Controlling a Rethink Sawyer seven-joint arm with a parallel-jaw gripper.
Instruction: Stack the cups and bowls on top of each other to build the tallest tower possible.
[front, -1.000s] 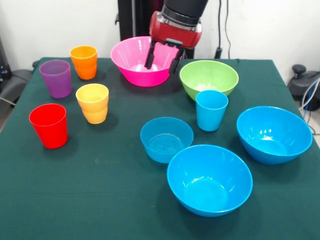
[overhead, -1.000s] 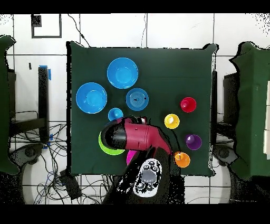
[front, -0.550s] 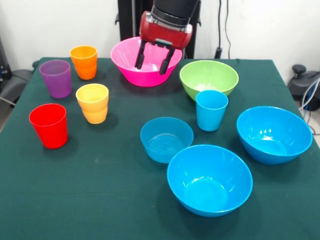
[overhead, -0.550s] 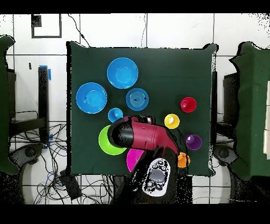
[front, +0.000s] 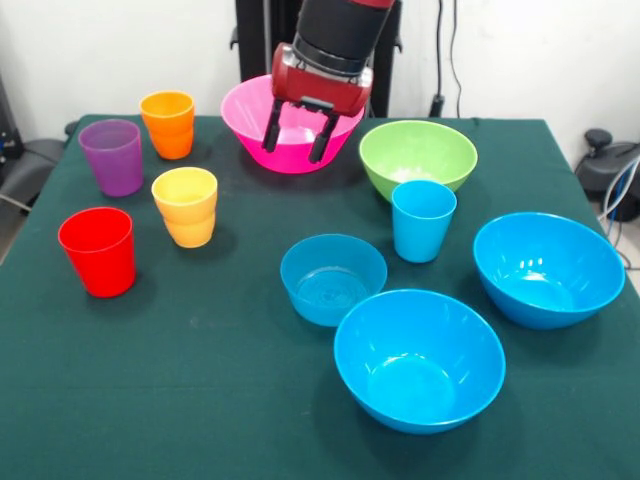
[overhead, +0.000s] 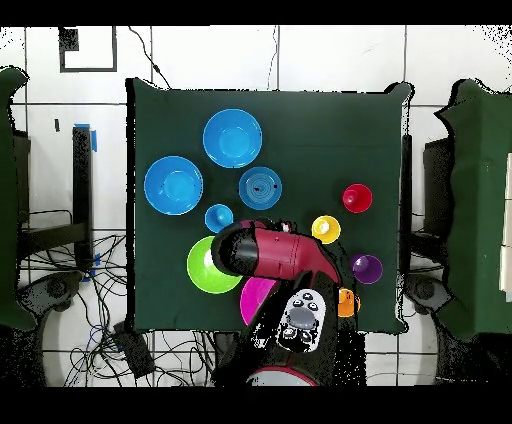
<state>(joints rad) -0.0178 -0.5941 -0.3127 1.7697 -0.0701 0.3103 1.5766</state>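
The cups (front: 185, 205) and bowls (front: 419, 357) all stand apart, nothing stacked, while the gripper (front: 296, 131) hangs released and empty, the pink bowl (front: 250, 115) just behind its jaws.

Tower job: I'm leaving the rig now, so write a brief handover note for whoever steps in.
Tool: open, empty, at the pink bowl.
Cups, all standing singly: red cup, purple cup, orange cup, yellow-orange cup, light blue cup.
Bowls apart: green bowl, small blue bowl, two large blue bowls.
Done: nothing stacked.
Left: the whole tower.
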